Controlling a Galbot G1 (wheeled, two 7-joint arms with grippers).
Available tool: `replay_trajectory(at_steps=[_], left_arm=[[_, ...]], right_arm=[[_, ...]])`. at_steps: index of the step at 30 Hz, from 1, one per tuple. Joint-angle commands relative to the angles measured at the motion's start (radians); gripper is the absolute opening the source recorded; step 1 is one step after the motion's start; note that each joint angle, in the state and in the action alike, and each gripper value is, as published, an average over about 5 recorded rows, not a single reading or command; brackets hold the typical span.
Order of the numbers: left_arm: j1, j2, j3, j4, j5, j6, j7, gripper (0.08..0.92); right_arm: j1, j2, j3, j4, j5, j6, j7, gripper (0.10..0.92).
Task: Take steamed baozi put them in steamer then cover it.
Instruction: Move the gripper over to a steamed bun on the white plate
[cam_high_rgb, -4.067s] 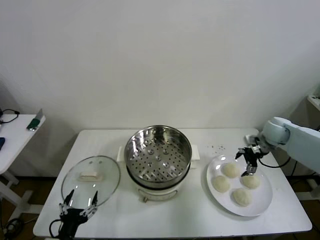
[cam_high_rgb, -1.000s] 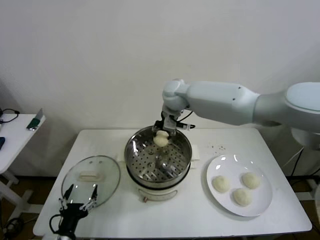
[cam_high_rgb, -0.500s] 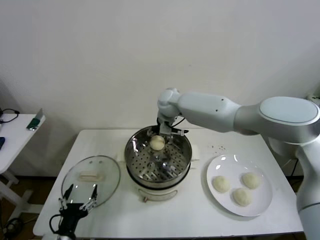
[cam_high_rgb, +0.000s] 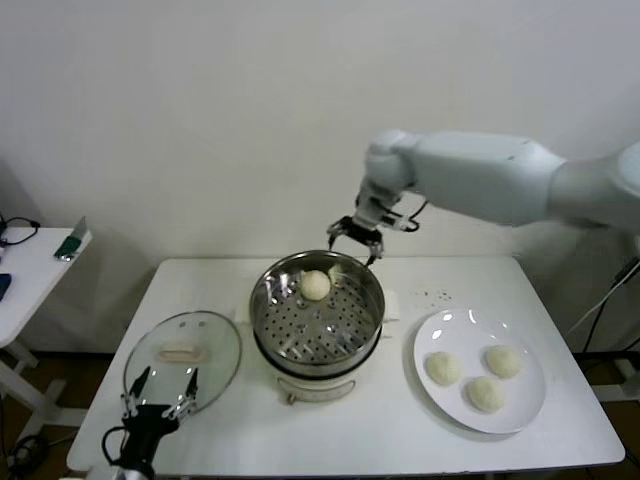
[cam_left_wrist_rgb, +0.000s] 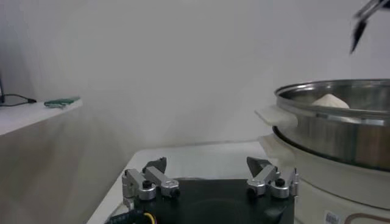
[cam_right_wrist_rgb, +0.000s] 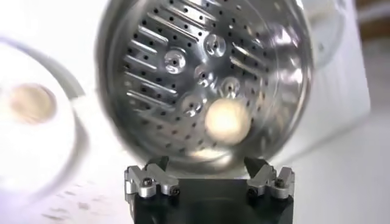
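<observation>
One small round cream-white dough bun (cam_high_rgb: 315, 284) now lies on the perforated floor of the round shiny steel steamer basket (cam_high_rgb: 268, 318), toward its far side, where earlier it was still pinched in the right gripper (cam_high_rgb: 353, 238) above the basket. That gripper has let go: its fingers stand wide apart and empty in the right wrist view, and it has lifted clear, hanging above and just beyond the far rim on the right side of the steamer. Four seconds back the same gripper was down at the flat white plate (cam_high_rgb: 530, 400) with four buns on it; three buns (cam_high_rgb: 484, 379) are left there now, well apart from the steamer on the right of the white table (cam_high_rgb: 400, 440). So the first of four transfers looks finished, and the next move is probably a return to the plate for another bun. The round clear glass lid with its cream rectangular handle (cam_high_rgb: 182, 356) rests flat on the table to the left of the steamer, untouched. The left gripper (cam_high_rgb: 158, 393) hovers just at the near edge of that lid with its fingers spread wide and holding nothing, waiting. Covering cannot sensibly start until the plate is emptied, so the lid step is some way off.
</observation>
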Motion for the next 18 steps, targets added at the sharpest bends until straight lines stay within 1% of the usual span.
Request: replay_trajectory(at_steps=[1,4,8,11,18], left_arm=[[-0.011,0.003,-0.002,0.008,-0.001,0.0,0.0,0.823],[-0.017,0.002,-0.001,0.008,0.0,0.002,0.0,0.823],[-0.019,-0.006,-0.001,0.008,0.002,0.003,0.0,0.823],[-0.017,-0.011,-0.001,0.008,0.003,0.002,0.0,0.823],[-0.008,-0.017,-0.002,0.009,0.005,-0.002,-0.002,0.823]], right_arm=[[0.236,-0.374,-0.346,0.345,0.327,-0.505,0.086,0.823],[0.177,-0.441,-0.359,0.413,0.293,-0.554,0.132,0.823],[0.04,-0.486,-0.291,0.443,0.253,-0.6,0.18,0.823],[-0.09,-0.501,-0.199,0.435,0.211,-0.63,0.206,0.823],[-0.392,-0.498,0.026,0.363,0.119,-0.676,0.248,0.823]])
